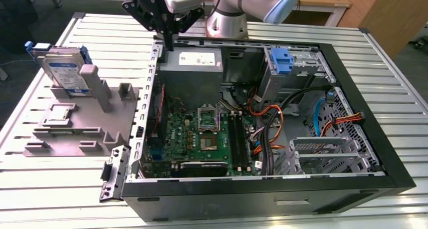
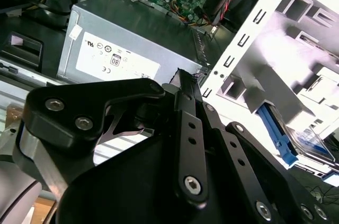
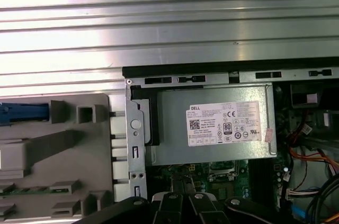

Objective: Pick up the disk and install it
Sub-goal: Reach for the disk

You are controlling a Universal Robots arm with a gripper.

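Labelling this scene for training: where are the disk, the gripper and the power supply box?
disk (image 1: 65,71), exterior view, on its white-and-blue label.
gripper (image 1: 169,45), exterior view, between its fingertips.
power supply box (image 3: 228,124), first wrist view, on its white label.

Computer case (image 1: 267,186) on a counter (image 1: 374,53), stand (image 1: 73,124) beside it.
Disk (image 1: 67,71) upright on the stand, at the exterior view's left of the case; gripper (image 1: 168,44) above the case's far edge.
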